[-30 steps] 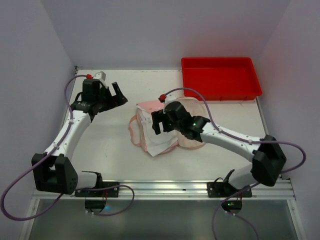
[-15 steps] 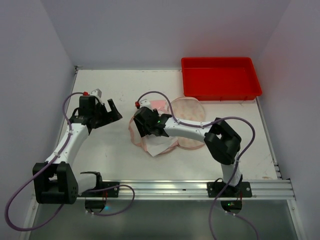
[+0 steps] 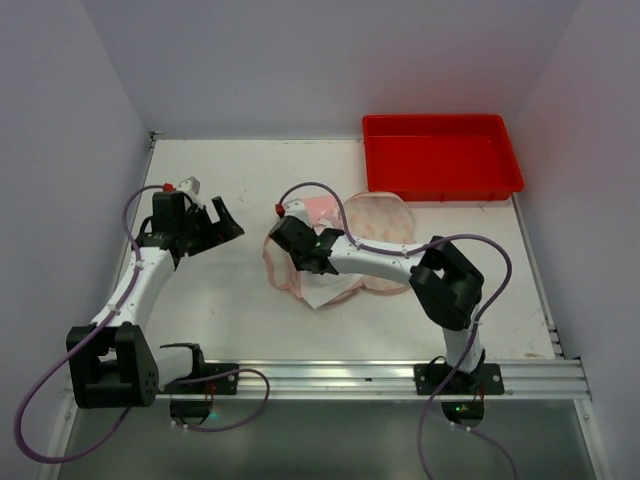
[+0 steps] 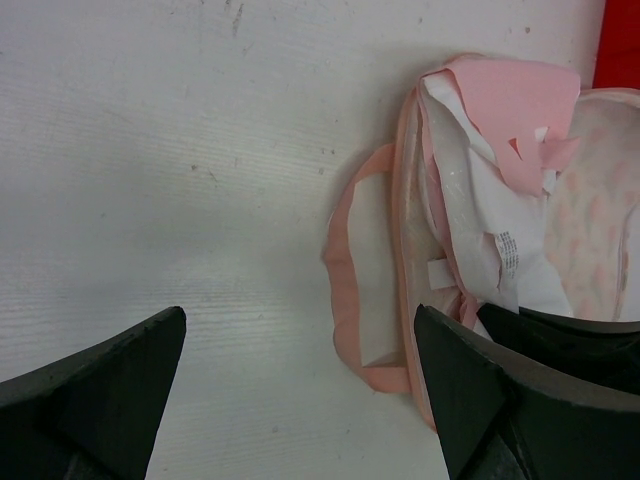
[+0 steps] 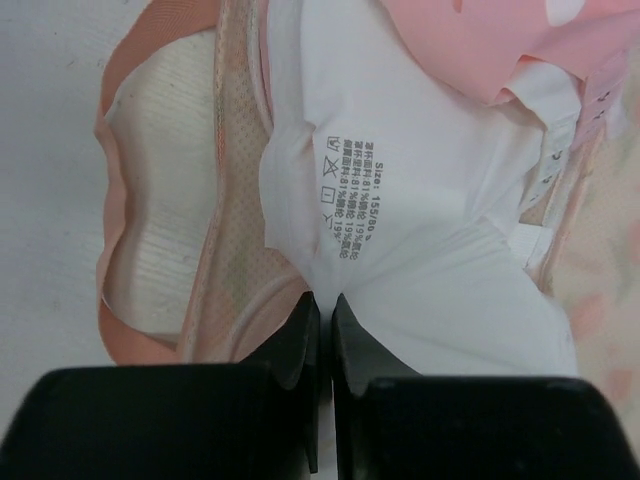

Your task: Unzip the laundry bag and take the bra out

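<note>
The laundry bag lies mid-table, a cream pouch with pink print, lying open; it also shows at the right edge of the left wrist view and the right wrist view. The bra, pink-edged with white lining and a care label, spills out of its left side. My right gripper is shut on a pinch of the bra's white fabric just below the label; from above it sits at the garment's left part. My left gripper hangs open left of the bra, holding nothing.
A red tray stands at the back right. White walls close in the table on the left, back and right. The right arm's forearm lies across the bag. Bare tabletop stretches under the left gripper.
My right gripper swung left over the bra and closed on its white fabric. The left arm came down and slightly toward the front, still open.
</note>
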You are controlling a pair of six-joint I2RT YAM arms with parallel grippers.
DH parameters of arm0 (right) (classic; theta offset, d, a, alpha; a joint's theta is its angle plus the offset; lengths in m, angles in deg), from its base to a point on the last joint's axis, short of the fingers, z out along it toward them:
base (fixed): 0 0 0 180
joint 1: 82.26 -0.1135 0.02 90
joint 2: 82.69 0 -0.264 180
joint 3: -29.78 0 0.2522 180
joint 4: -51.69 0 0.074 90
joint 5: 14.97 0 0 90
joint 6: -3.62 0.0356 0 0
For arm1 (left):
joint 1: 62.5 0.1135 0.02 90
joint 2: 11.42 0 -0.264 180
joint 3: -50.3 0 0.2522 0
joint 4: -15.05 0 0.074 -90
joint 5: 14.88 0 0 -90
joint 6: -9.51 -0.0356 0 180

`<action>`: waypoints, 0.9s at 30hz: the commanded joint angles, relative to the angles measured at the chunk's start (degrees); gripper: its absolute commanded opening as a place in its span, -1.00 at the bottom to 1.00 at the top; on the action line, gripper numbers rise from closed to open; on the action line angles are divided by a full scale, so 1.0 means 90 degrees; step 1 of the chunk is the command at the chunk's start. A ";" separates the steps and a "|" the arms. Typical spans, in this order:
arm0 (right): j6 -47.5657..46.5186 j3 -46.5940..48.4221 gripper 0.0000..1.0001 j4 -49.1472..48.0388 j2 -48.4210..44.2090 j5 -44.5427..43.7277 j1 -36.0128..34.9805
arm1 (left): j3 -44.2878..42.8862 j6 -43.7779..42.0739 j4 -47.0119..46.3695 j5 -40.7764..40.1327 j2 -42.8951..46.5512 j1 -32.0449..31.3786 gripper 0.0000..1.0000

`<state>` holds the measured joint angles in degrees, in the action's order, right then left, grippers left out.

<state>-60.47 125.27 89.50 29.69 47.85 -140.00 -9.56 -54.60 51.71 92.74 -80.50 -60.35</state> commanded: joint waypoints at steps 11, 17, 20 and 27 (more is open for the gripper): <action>-0.0115 -0.0156 -0.99 0.0091 -0.1061 0.0783 0.0116 | 0.0055 -0.0142 -0.0288 0.0307 0.0009 0.0064 1.00; -0.0232 -0.0107 -0.83 0.0081 -0.0535 0.1095 0.0185 | 0.0055 -0.0152 -0.0288 0.0405 -0.0059 0.0063 1.00; -0.0203 -0.0087 -0.67 0.0091 -0.0407 0.1252 0.0185 | 0.0055 -0.0162 -0.0278 0.0405 -0.0049 0.0063 1.00; -0.0193 -0.0126 -0.34 0.0149 -0.0387 0.1096 0.0194 | 0.0045 -0.0171 -0.0278 0.0424 -0.0059 0.0064 1.00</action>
<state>-61.82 123.94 90.73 26.71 58.21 -138.49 -9.48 -54.65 51.51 94.93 -80.94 -60.30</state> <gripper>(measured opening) 0.323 0.997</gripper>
